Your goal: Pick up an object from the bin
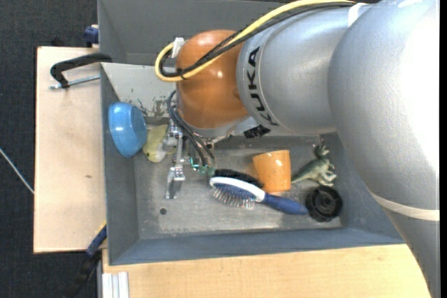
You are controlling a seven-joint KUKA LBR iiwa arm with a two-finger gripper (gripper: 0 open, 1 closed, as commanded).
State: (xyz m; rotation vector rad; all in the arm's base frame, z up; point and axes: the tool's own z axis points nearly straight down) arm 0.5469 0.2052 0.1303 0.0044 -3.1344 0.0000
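Two candidates flank the gripper (174, 181), a yellowish lump (155, 143) at left and a hairbrush (241, 193) at lower centre; grip state cannot be told, and closing over the bare bin (206, 218) floor between them risks an empty grasp.

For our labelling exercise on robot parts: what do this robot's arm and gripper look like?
The arm is thick, rounded and silver-grey, with black KUKA lettering. An orange dome cover caps its wrist. Yellow and black cables run along it and loop at the cover. The gripper is slim, bare metal.
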